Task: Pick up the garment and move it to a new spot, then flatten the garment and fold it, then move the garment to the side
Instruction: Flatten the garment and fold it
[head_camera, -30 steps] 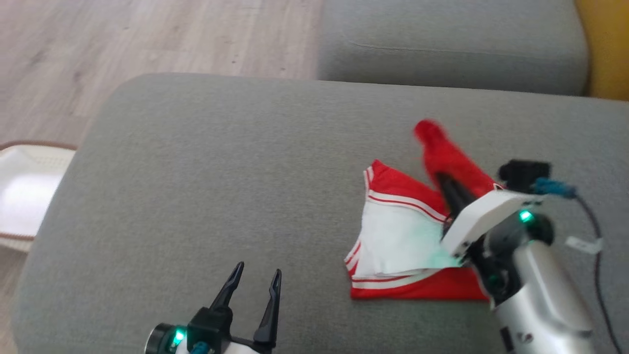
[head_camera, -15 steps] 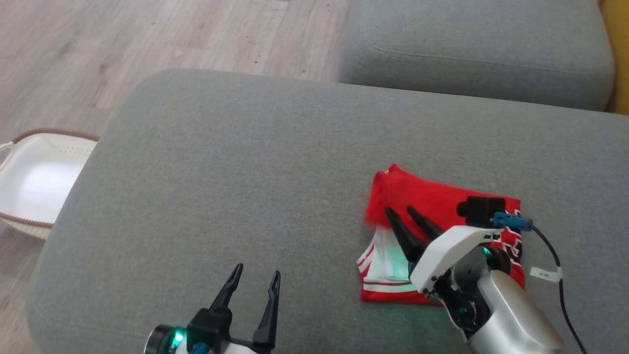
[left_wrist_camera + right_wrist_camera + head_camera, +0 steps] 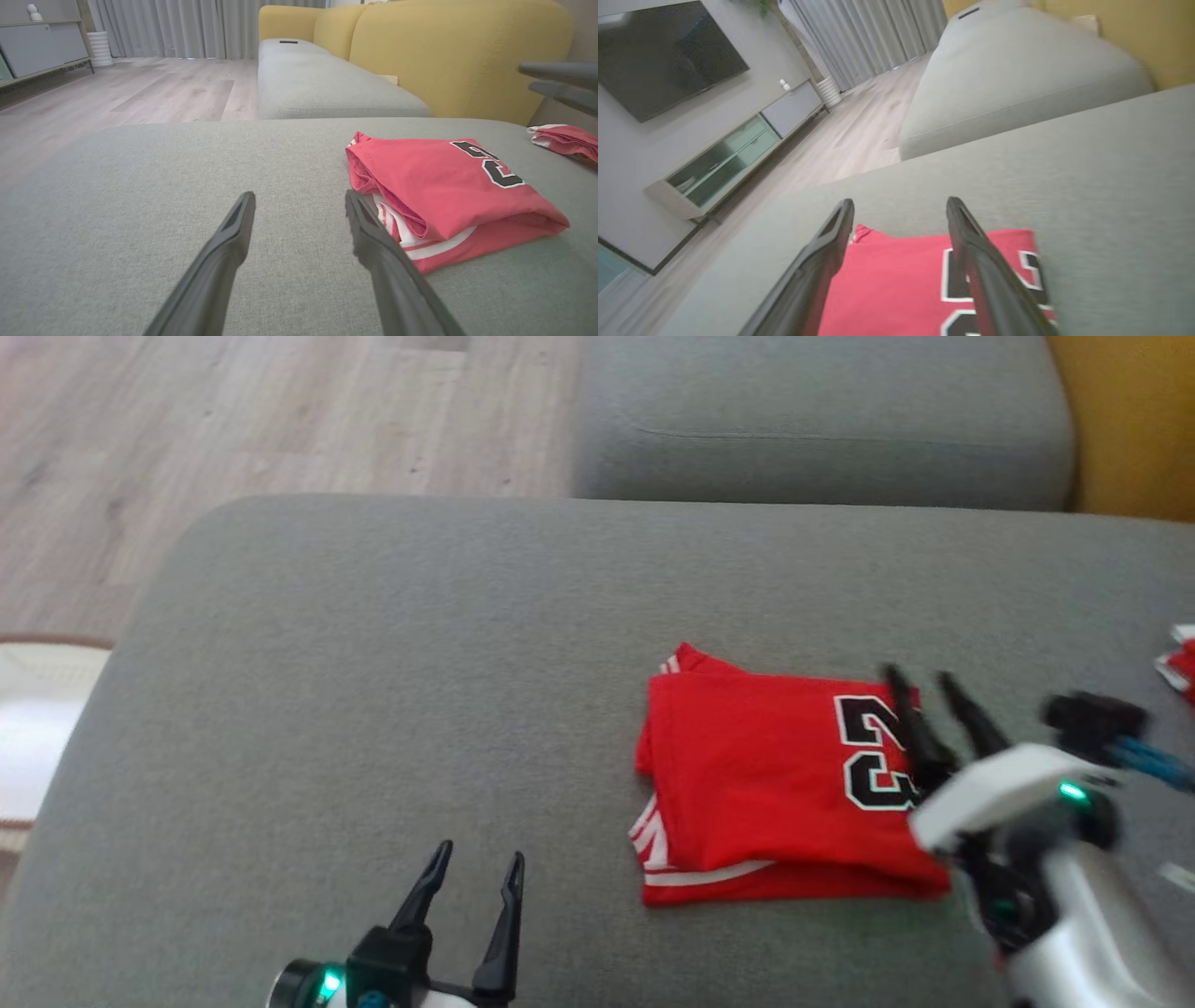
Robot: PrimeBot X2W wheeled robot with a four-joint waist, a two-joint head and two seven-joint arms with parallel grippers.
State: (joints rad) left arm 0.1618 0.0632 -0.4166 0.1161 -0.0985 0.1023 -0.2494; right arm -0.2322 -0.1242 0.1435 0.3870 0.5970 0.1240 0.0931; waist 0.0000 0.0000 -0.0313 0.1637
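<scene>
The garment (image 3: 766,784) is a red jersey with white trim and a black number, lying folded on the grey cushion (image 3: 373,691). It also appears in the left wrist view (image 3: 444,186) and under the fingers in the right wrist view (image 3: 901,284). My right gripper (image 3: 920,679) hovers open over the garment's right edge, holding nothing. Down at the near edge, my left gripper (image 3: 478,857) stands open and empty, left of the garment and apart from it.
A second red and white cloth (image 3: 1178,658) lies at the cushion's far right edge. Another grey cushion (image 3: 822,420) sits behind, with a yellow backrest (image 3: 1134,420) to its right. A white basket (image 3: 37,728) stands on the wooden floor at left.
My right gripper laid the red flap over the white inside, opened, let go and drew back to the right. The garment now lies folded, number up. The head camera shifted; the left gripper stayed.
</scene>
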